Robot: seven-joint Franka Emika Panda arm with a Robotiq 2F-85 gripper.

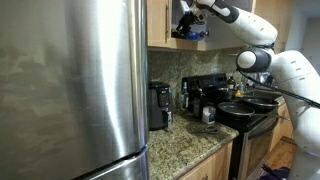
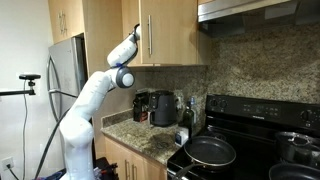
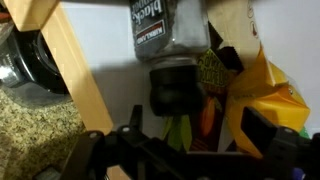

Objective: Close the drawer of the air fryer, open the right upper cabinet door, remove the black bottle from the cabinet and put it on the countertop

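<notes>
In the wrist view the black bottle (image 3: 172, 40) stands in the pale-walled cabinet (image 3: 110, 45), its white-lettered dark label readable and its dark cap (image 3: 174, 90) toward my gripper (image 3: 200, 128). The gripper is open, one finger on each side, with the cap just beyond the fingertips and nothing held. In both exterior views the arm reaches up into the upper cabinet (image 1: 165, 25), and the gripper (image 1: 188, 24) is at its opening. The air fryer (image 1: 158, 105) stands on the granite countertop (image 1: 190, 142) beside the fridge, and its drawer looks pushed in.
A yellow package (image 3: 255, 90) and a green-and-orange item (image 3: 185, 125) crowd the shelf beside the bottle. A light-wood edge (image 3: 75, 70) runs close on one side. Below are a coffee maker (image 1: 195, 98), a glass cup (image 1: 208, 115), pans (image 2: 210, 150) on the black stove, and the steel fridge (image 1: 70, 80).
</notes>
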